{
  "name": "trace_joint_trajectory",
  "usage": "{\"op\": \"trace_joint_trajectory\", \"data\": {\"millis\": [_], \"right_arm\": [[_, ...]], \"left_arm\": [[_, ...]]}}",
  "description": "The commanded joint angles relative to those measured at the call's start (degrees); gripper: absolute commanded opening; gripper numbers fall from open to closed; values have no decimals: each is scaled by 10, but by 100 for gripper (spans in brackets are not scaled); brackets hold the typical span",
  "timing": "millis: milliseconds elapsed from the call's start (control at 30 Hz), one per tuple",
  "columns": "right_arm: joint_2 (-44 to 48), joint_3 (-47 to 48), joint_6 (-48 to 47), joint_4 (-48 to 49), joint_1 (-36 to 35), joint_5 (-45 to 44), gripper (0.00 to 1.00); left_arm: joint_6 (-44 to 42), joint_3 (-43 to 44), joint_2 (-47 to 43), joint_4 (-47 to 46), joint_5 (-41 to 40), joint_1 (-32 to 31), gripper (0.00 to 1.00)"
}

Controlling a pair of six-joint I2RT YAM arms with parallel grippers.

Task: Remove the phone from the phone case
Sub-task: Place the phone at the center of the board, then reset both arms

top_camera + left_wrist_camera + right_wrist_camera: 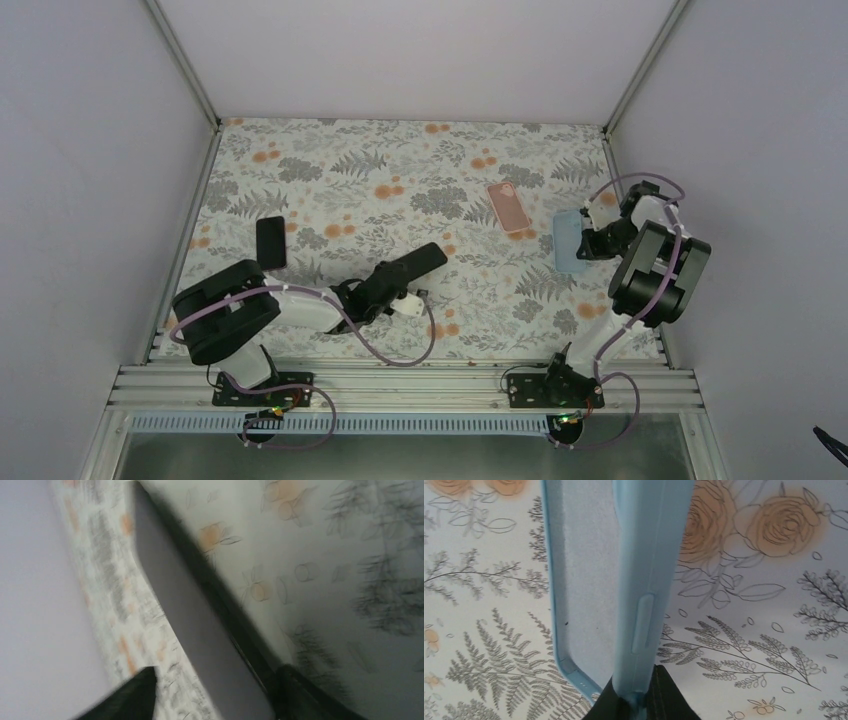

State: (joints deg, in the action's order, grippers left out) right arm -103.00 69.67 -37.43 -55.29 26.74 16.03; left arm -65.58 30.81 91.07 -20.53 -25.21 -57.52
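Blue case (644, 580) tight in right pincer (639, 700), side button (642, 622) wrist-view only; left pincer (220, 687) apart around phone (190, 610).

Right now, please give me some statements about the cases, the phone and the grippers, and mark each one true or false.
1. The right gripper is shut on the blue case. True.
2. A phone sits inside the blue case. False: its inside is bare.
3. The pink case lies flat on the table. True.
4. The pink case lies between the fingers of the left gripper. False: a black phone is there, and the pink case lies apart, farther right.
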Motion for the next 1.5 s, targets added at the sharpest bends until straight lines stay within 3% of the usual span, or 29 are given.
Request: {"op": "trace_joint_trajectory", "data": {"millis": [0,33,100,167,233,367,500,567,633,700,767,867,1033,1133,1267,1467], "right_arm": [[-12,-12,15,58,6,-106,11],[-12,-10,13,59,6,-114,18],[-13,-3,7,48,5,-120,33],[-6,3,2,38,6,-131,69],[12,3,-5,34,6,-154,98],[66,5,-12,23,5,-222,100],[138,37,-21,-20,-12,-226,100],[174,65,-16,-41,-32,-201,100],[220,96,2,-44,-52,-157,100],[258,123,17,-39,-60,-78,100],[303,119,46,4,-61,6,100],[373,25,109,129,-63,71,100],[423,-115,176,298,-64,37,100],[416,-151,180,336,-61,14,100],[403,-192,191,378,-59,12,100],[404,-219,186,400,-59,-36,100]], "left_arm": [[48,38,9,141,79,-15,79],[55,49,11,175,96,-17,96],[65,70,18,232,122,-24,100],[71,84,19,288,140,-35,100],[82,108,8,352,165,-39,100],[113,227,-17,546,327,-10,100],[112,442,19,804,523,66,100],[111,548,33,899,572,90,100],[119,624,24,935,588,122,100],[151,649,-12,892,562,178,100],[196,626,-67,793,494,239,100],[260,571,-132,642,415,373,100],[357,522,-180,566,530,683,100],[391,444,-206,507,557,818,100],[435,339,-235,440,598,919,100],[441,260,-270,398,574,931,100]]}}
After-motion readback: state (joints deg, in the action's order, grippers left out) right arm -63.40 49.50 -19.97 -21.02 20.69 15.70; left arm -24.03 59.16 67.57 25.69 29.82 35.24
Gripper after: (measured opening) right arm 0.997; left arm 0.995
